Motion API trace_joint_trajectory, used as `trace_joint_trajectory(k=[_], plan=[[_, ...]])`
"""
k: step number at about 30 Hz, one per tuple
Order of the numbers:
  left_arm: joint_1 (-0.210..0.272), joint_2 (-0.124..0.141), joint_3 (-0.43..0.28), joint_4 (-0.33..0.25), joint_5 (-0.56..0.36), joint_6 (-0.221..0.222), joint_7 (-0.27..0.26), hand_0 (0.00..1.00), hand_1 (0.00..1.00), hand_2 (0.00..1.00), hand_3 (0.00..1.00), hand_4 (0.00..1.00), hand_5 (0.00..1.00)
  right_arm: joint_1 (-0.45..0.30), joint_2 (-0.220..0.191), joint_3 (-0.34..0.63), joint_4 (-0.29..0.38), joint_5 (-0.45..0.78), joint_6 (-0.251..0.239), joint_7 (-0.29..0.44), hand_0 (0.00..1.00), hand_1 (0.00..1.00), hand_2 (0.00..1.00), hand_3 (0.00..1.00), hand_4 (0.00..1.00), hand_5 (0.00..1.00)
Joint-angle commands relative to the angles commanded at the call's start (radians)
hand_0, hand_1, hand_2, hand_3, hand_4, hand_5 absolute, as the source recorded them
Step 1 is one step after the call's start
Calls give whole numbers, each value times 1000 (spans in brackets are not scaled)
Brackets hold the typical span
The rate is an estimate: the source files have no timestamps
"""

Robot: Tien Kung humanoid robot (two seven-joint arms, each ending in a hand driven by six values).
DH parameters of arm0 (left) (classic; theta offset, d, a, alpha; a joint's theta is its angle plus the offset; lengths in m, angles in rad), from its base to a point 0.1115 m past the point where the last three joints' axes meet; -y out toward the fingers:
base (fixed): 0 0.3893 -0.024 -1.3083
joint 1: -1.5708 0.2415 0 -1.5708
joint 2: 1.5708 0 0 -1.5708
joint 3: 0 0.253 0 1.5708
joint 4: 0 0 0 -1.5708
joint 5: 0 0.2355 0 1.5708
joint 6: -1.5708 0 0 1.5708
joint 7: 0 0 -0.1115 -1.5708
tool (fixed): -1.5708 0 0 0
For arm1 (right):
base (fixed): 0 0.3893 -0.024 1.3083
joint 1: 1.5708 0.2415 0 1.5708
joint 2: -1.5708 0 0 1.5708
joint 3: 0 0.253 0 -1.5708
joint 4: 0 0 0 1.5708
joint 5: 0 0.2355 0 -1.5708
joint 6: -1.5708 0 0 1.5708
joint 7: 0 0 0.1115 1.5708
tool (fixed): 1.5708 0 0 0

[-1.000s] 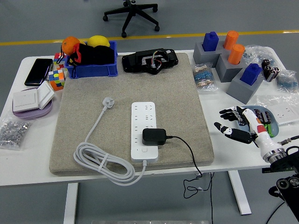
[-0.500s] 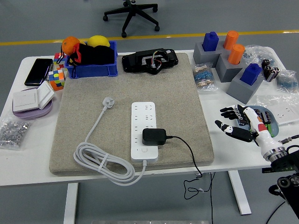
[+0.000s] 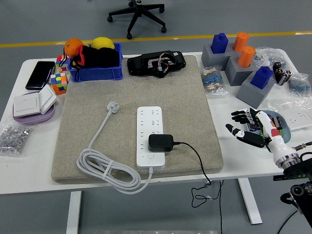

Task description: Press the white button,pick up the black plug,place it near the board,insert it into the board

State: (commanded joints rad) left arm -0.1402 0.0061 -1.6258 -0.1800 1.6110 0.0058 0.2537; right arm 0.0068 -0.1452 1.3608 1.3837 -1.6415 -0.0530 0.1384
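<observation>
black plug seated in white power strip; right hand idle off the mat.

the black rectangular plug adapter sits on the lower part of the long white power strip, which lies lengthwise at the middle of the beige felt mat. its thin black cord runs right across the mat and drops over the white table's near edge. the strip's thick white cable lies coiled left of the strip, its white wall plug resting on the mat up and left of the strip. the robot's right hand, black-fingered with a white back, hovers well right of the strip, past the mat's right edge, fingers spread and loose, gripping nothing. a blue plastic bin sits at the mat's far left corner.
</observation>
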Motion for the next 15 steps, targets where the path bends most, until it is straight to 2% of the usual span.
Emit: trace_joint_trajectory(k=[6, 15], plan=[[2, -6, -1, 0, -4, -1, -2, 466, 496, 512, 577, 597, 260, 2, 2, 3, 4, -8, -2, 3, 663, 598, 574, 597, 851, 325], [-1, 0, 1, 0, 7, -2, 1, 466, 496, 512, 577, 597, 260, -6, 4, 9, 6, -7, -5, 12, 663, 598, 574, 597, 850, 325]])
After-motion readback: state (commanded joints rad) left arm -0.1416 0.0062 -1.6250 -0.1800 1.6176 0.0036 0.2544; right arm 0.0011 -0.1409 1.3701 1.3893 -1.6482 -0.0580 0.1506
